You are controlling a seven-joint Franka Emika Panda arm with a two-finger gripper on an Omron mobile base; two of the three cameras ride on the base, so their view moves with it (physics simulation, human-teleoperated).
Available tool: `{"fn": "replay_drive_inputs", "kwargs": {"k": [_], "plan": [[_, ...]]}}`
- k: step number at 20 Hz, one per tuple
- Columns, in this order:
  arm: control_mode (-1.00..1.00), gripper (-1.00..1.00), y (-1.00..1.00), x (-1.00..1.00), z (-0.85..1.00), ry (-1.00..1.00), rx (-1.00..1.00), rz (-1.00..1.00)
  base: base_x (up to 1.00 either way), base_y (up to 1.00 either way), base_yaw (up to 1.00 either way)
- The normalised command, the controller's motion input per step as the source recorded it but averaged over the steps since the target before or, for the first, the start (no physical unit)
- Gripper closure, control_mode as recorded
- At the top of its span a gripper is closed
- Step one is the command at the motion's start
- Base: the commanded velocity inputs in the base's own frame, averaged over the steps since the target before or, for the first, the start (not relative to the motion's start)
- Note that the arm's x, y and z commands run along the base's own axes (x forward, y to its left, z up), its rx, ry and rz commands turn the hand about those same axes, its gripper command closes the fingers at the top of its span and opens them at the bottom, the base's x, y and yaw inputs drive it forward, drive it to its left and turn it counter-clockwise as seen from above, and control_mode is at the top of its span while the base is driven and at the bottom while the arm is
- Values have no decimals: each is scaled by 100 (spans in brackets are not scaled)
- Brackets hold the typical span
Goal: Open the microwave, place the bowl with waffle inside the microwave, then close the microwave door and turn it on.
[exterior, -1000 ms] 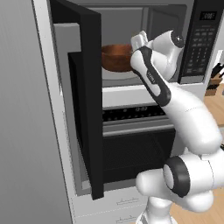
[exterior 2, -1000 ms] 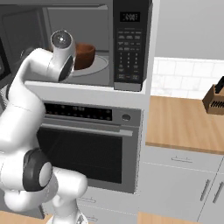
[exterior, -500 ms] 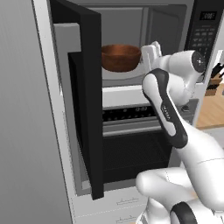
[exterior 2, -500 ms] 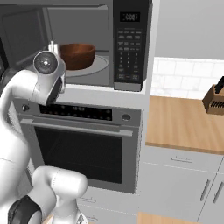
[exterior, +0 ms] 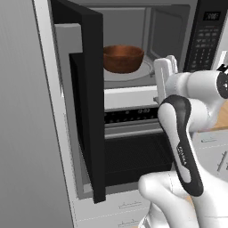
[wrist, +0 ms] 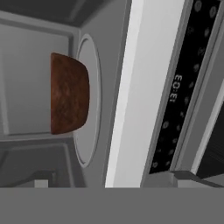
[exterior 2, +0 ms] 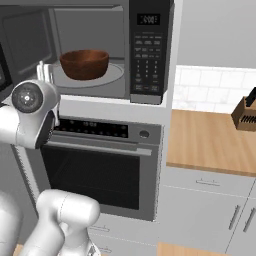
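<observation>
state: end effector (exterior: 163, 71) fingers apart, empty | bowl with waffle (exterior: 123, 58) beyond it, on the turntable inside the microwave (exterior 2: 90, 47) | risk: microwave door (exterior: 87, 102) beside it stands wide; a swing could clip the arm or bounce ajar.

From both base cameras I can't see into the bowl (exterior: 123, 58), so the waffle is hidden by its rim; in the hand view the bowl shows side-on. My arm covers the right part of the oven front (exterior: 133, 156) in the left base view, and the microwave door (exterior: 87, 102) is cut by the top edge. Keypad (exterior 2: 146, 50) labels are too small to read, and the knife block (exterior 2: 246, 112) is clipped at the right edge.
</observation>
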Motion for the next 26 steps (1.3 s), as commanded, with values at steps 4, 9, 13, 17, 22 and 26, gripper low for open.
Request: {"fn": "replay_drive_inputs", "kwargs": {"k": [4, 9, 13, 17, 22, 26], "plan": [[-100, -100, 0, -39, 0, 4, 0, 0, 0, 0, 0], [-100, -100, 0, -31, -5, 5, -5, 0, 0, 0, 0], [-100, -100, 0, -47, -13, 0, -14, 0, 0, 0, 0], [-100, -100, 0, -70, 0, 0, -13, 0, 0, 0, 0], [-100, -100, 0, -71, 0, 0, -17, 0, 0, 0, 0], [-100, -100, 0, -66, 0, 0, -22, 0, 0, 0, 0]]}}
